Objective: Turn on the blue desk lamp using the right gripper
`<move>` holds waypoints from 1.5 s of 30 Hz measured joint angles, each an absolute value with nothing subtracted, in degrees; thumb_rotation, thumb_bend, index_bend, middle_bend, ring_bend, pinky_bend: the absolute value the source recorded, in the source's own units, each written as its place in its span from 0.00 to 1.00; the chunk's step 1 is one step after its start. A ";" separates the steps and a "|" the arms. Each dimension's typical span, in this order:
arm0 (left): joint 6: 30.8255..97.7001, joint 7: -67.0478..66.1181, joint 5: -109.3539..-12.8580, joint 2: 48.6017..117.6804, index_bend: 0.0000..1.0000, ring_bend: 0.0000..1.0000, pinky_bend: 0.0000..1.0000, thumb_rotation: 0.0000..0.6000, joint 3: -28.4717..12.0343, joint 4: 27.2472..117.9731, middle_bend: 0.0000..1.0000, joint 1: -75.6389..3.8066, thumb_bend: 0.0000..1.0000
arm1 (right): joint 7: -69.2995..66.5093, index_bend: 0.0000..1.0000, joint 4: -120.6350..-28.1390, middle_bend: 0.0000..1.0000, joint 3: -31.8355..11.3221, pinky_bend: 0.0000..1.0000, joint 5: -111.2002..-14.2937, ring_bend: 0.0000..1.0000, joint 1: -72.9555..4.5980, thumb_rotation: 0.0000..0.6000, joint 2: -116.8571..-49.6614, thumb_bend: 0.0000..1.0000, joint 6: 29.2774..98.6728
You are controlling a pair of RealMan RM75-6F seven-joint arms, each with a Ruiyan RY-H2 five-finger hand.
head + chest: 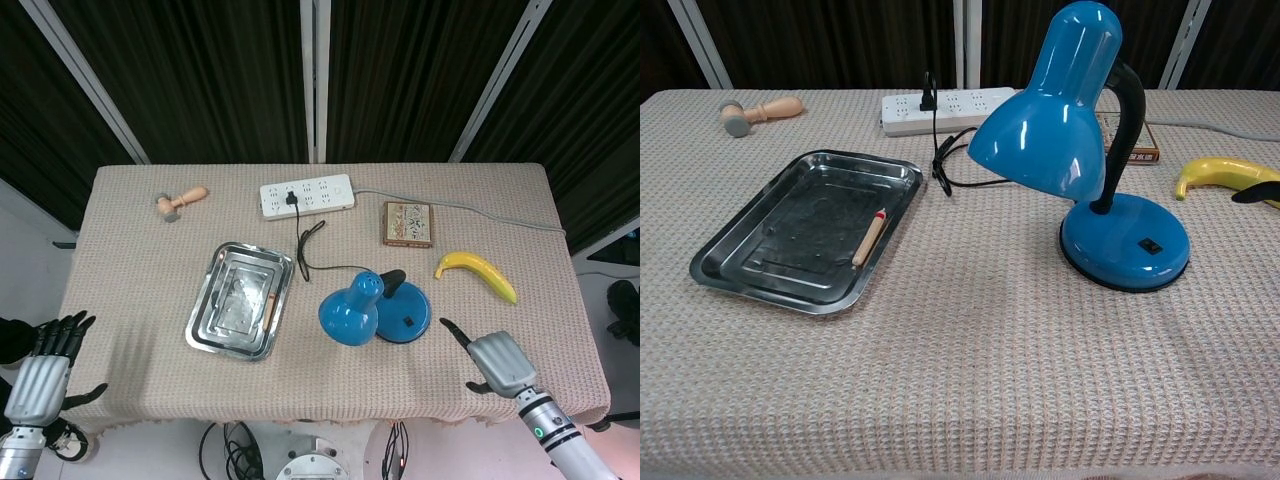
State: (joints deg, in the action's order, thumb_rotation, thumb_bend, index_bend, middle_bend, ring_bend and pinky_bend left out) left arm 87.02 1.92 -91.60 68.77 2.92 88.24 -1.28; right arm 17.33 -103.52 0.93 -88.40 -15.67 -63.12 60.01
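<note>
Blue desk lamp (375, 310) stands near the right robot hand (497, 358), fingers apart, holding nothing.

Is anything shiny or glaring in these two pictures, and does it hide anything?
Chest view: soft highlights streak the lamp shade and the metal tray reflects unevenly, but the pencil in it stays clear. Head view: the tray gleams brightly enough that its contents are hard to make out; the backdrop is dark.

One lamp (375, 309); one tray (205, 322); one banana (476, 271); one power strip (307, 195)
</note>
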 measured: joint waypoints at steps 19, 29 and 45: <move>86.83 3.07 -91.34 68.63 0.07 0.00 0.00 1.00 3.08 87.49 0.01 -1.06 0.00 | 30.15 0.00 -104.79 0.95 -1.18 0.96 -73.33 0.87 -23.24 1.00 -69.19 0.00 52.40; 87.07 3.39 -91.21 68.66 0.07 0.00 0.00 1.00 3.16 87.06 0.01 -0.74 0.00 | 30.66 0.00 -104.29 0.95 -0.57 0.96 -70.38 0.87 -25.39 1.00 -70.24 0.00 51.82; 87.03 3.96 -91.08 68.76 0.07 0.00 0.00 1.00 3.15 86.71 0.01 -0.58 0.00 | 31.10 0.00 -104.21 0.95 1.25 0.96 -68.50 0.87 -27.38 1.00 -70.55 0.00 51.68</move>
